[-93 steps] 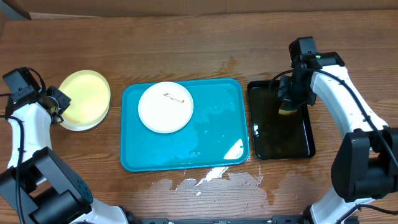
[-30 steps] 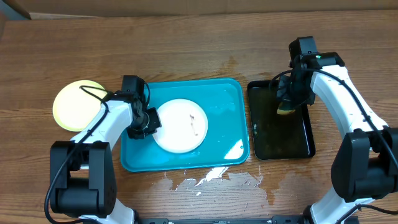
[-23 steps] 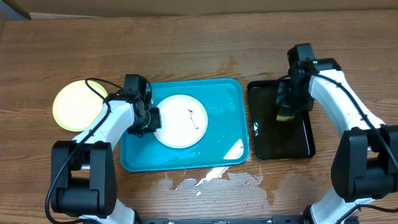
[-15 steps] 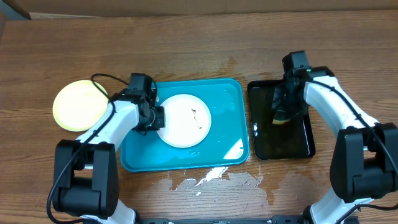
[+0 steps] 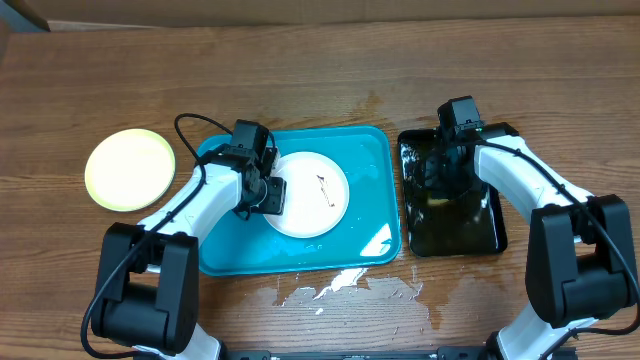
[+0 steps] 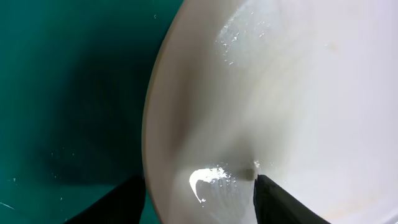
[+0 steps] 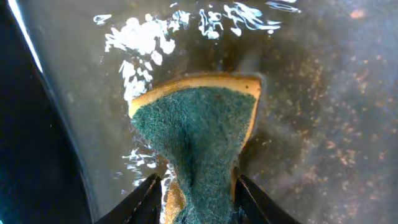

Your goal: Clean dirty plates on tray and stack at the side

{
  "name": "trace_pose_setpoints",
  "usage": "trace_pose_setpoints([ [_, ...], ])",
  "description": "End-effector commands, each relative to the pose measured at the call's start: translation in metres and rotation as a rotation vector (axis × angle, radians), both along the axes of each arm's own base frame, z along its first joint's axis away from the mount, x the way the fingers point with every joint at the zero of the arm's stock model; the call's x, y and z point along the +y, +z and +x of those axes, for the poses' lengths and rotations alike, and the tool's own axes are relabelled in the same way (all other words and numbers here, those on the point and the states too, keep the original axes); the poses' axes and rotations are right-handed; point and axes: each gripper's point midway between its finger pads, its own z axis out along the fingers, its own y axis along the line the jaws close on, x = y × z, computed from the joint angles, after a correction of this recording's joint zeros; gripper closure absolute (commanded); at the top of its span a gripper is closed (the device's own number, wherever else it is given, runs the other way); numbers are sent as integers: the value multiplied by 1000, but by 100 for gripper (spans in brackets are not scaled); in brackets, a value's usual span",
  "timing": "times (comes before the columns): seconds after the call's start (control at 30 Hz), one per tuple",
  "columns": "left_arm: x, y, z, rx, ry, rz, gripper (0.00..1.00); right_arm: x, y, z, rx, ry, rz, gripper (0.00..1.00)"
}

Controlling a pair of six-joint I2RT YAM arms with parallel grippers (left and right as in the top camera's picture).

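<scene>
One smeared white plate [image 5: 315,190] lies on the tray [image 5: 370,145], with the left gripper [image 5: 270,196] spread astride its rim. The right gripper [image 7: 196,202] flanks the sponge [image 7: 199,130] in the black tray [image 5: 480,235]; whether it pinches it, I cannot tell. Scrubbing looks next: steady the plate, bring the sponge.

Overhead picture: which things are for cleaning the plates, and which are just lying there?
For the job: white plate, yellow plate, turquoise tray, sponge, black tray.
Just lying about: spilled water on the table.
</scene>
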Motion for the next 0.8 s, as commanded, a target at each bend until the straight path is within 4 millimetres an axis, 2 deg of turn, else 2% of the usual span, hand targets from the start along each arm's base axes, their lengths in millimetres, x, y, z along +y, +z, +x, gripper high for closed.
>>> trace_pose_setpoints([
  [0.0, 0, -2, -5, 12, -18, 11, 42, 1, 11, 1, -28, 18, 4, 60],
  [0.1, 1, -2, -9, 31, -17, 15, 42, 0, 10, -6, 1, 13, -1, 60],
  [0.2, 2, -3, -13, 45, -18, 18, 42, 1, 14, 0, -20, 7, 4, 59],
  [0.37, 1, -3, -12, 42, -17, 17, 43, 2, 37, 11, -50, -16, 10, 58],
  [0.47, 2, -3, -12, 45, -17, 18, 43, -5, 48, 2, -34, -98, -13, 57],
  [0.57, 1, -3, -12, 44, -17, 18, 43, -7, 49, -10, 11, -124, -19, 58],
  [0.6, 1, -3, -12, 44, -17, 18, 43, -8, 48, -16, 36, -133, -21, 64],
  [0.7, 1, -3, -12, 43, -17, 18, 43, -11, 46, -32, 103, -176, -34, 91],
  [0.73, 1, -3, -12, 43, -17, 17, 43, -11, 46, -34, 108, -180, -36, 96],
  [0.77, 1, -3, -12, 41, -17, 17, 43, -11, 46, -34, 112, -192, -37, 96],
])
